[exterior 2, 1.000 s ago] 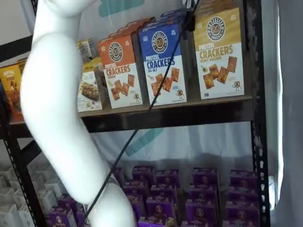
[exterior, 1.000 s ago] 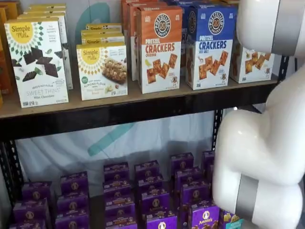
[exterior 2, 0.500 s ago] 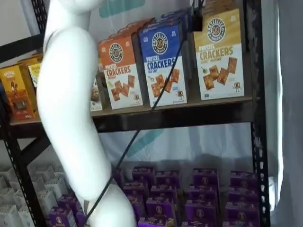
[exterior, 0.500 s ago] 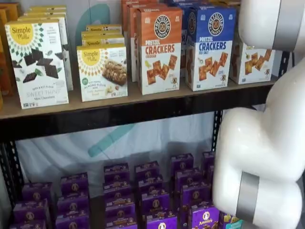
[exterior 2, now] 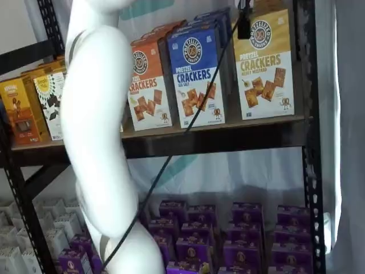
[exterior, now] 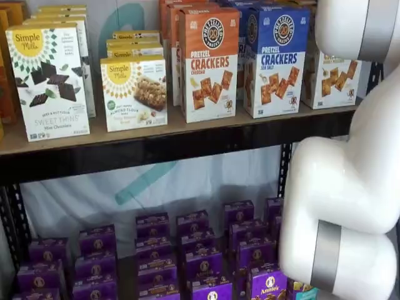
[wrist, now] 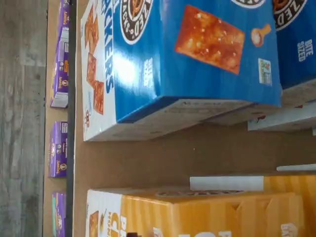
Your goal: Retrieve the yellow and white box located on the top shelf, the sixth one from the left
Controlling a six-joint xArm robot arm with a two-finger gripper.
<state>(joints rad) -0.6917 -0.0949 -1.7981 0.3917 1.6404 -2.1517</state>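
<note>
1. On the top shelf [exterior 2: 228,140], at its right end, stands the yellow and white box [exterior 2: 263,64], upright, front facing out, reading "Pretzel Crackers".
2. Just left of it, with a narrow strip of bare board between them, is the blue sea salt Pretzel Crackers box [exterior 2: 195,74]; the wrist view shows that gap, with the blue box [wrist: 187,64] on one side and the yellow box [wrist: 197,212] on the other.
3. Further left sit the orange cheddar Pretzel Crackers box [exterior: 209,62], then the Simple Mills almond flour bars box [exterior: 134,92] and the Simple Mills Sweet Thins box [exterior: 49,81].
4. Gripper [exterior 2: 244,23]: only a small dark part hangs at the upper edge, close by the yellow box's upper left corner; I cannot tell how its fingers stand.
5. A black cable [exterior 2: 188,123] runs down from it across the blue box.
6. White arm [exterior 2: 97,131] segments fill the near left foreground.
7. Below, purple Annie's boxes [exterior: 200,256] stand in rows.
</note>
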